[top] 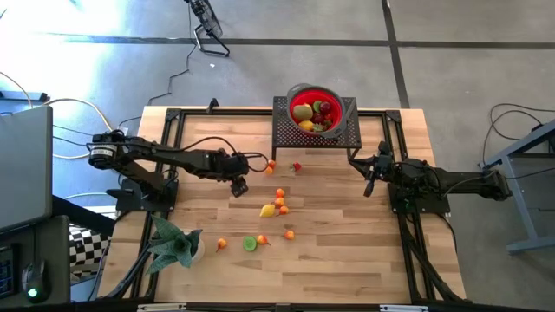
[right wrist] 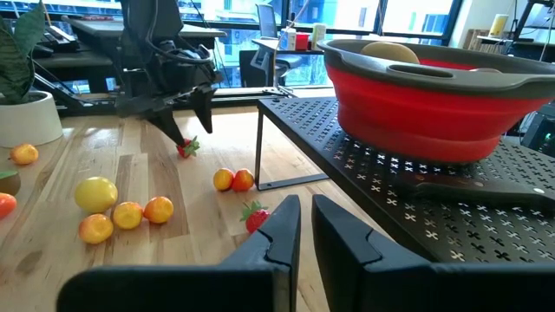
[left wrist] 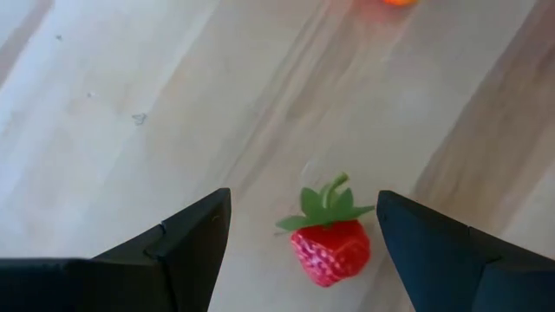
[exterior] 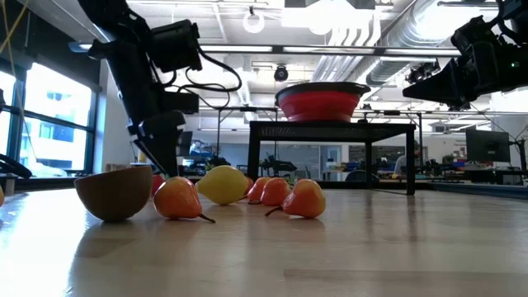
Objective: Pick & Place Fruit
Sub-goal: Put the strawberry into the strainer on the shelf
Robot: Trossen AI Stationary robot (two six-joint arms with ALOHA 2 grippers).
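While the left hand (left wrist: 303, 251) hangs low over the desk (top: 347, 260), a strawberry (left wrist: 329, 247) lies on the wood between its spread fingers, nearer one finger than the other and apparently untouched. To grasp well, the hand should probably centre on the berry, descend until the fingertips flank the red body rather than the green leaves, then close gently. Nothing is held yet. Other fruit (top: 279, 205) lies scattered mid-desk, and more sits in the red bowl (top: 295, 92) on the black rack (top: 286, 134). Parked at the desk's right side, the right hand (right wrist: 303, 227) has its fingers pressed nearly together, empty.
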